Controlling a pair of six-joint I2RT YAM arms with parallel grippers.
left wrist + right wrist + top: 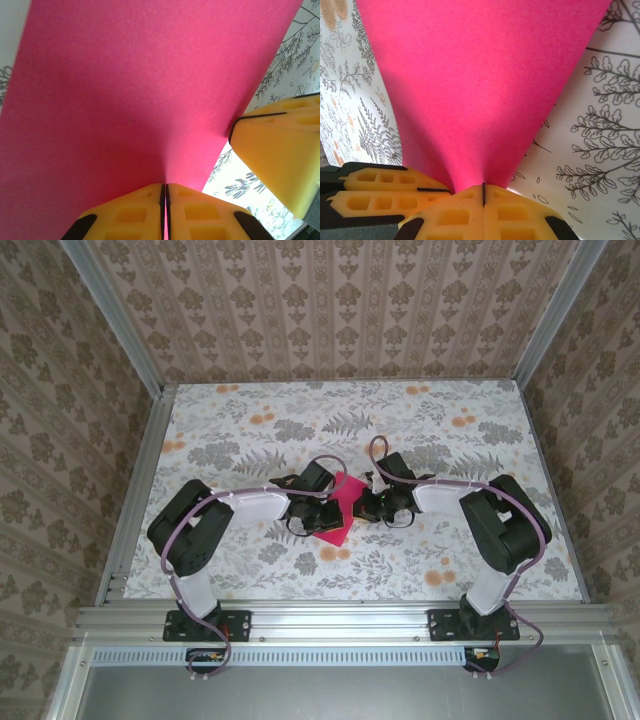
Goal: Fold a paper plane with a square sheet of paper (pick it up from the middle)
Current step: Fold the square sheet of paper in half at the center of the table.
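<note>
On the sheet's left side the left gripper point(165, 189) is pinching the square sheet of paper point(125, 90), its yellow fingers point(145, 197) pressing together with only the thin magenta-red paper between them, and the paper is fanning away from that pinch in a shallow valley, likely because a grip at one spot is making the limp sheet bend about a line running out from it (a judgement from how the surface is dipping toward the pinch, since no sharp crease is showing). Seen from above, the sheet is lying between the two grippers over the middle of the floral table point(250, 430), mostly resting on it, though I cannot tell whether its near corner is touching the surface. On the sheet's right side the right gripper point(483, 189) is clamping the paper in the same way, its pads point(507, 197) closing tight and the sheet narrowing to a point at them; the two pinches are sitting near each other, which is probably giving the arms joint control of the bend for a first fold. No brand, label or writing is showing on the sheet, the fingers or the table, which is carrying only a printed pattern of leaves and flowers
</note>
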